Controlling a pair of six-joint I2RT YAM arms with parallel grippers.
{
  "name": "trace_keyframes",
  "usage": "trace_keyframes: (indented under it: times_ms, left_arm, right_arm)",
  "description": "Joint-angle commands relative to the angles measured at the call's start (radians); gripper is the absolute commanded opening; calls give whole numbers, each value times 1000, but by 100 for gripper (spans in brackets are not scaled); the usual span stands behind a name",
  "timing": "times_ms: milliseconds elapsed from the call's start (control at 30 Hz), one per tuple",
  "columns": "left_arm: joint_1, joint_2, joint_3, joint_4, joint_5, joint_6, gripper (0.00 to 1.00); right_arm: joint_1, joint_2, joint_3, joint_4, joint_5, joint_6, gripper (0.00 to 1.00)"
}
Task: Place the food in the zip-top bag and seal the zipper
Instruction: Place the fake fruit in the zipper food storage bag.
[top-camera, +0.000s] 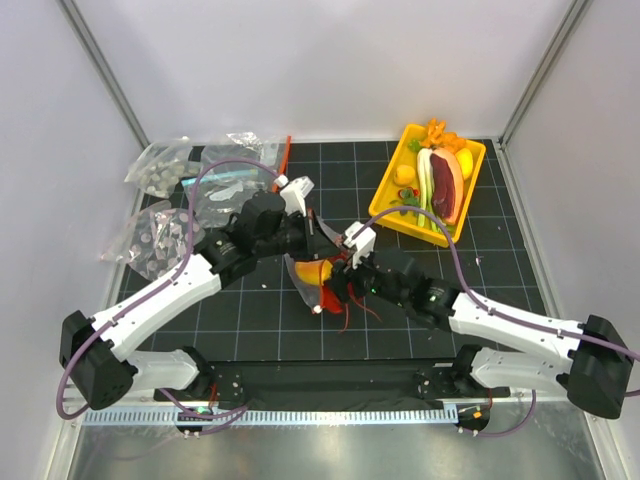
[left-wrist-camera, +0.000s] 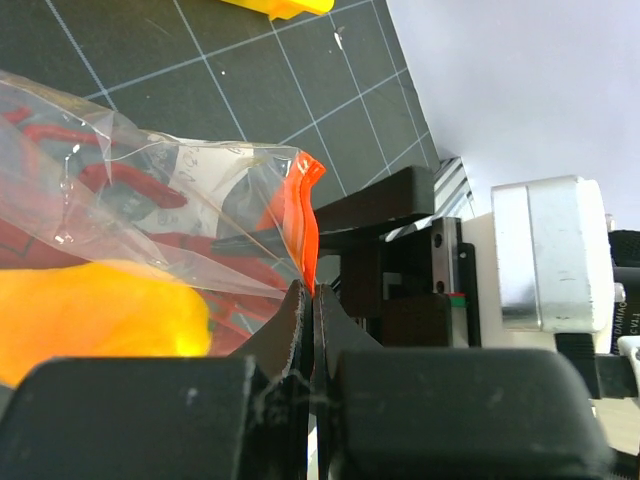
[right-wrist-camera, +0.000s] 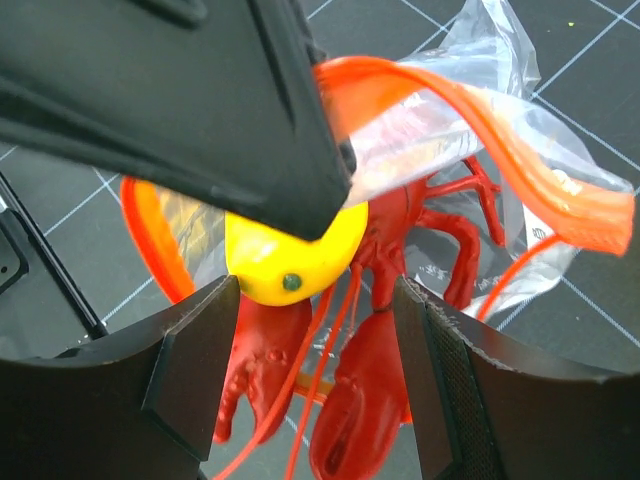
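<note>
Loading step, I judge: the right gripper (right-wrist-camera: 312, 290) has its fingers spread, with the lobster (right-wrist-camera: 360, 390) claws lying loose between them. Just past the fingertips a yellow lemon-like piece (right-wrist-camera: 290, 265) sits in the mouth of the zip-top bag (right-wrist-camera: 490, 60), the lobster's body under the film beyond. The left gripper (left-wrist-camera: 308, 295) fingers are pressed together, pinching the zipper (left-wrist-camera: 305, 215) lip up. Next: nudge the claws past the strip, then seal

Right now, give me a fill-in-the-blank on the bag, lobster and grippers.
1. The left gripper is ___ on the bag beside its red strip.
2. The right gripper is ___ near the lobster.
3. The leek lies in the ___ tray.
Missing words: shut; open; yellow.
</note>
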Motion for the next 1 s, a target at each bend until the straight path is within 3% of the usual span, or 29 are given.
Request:
trace_keyframes:
  times_ms: [0,567,733,800,967]
  left_arm:
    - [-8,-18,6,52,5,17,0]
    - [-31,-30,1,67,26,5,0]
    - [-31,-30,-2,76,39,1,0]
    - [-31,-25,-5,82,39,-2,0]
    - [-30,1,-2,98,68,-9,0]
  right_arm:
    - [14,24,-2,123,-11,3,69]
    - [86,104,-19,235,119,-46,77]
    - [100,89,-47,283,146,-57,65]
    - [106,63,-68,312,149,-61,65]
    - [106,69,-65,312,136,-64,72]
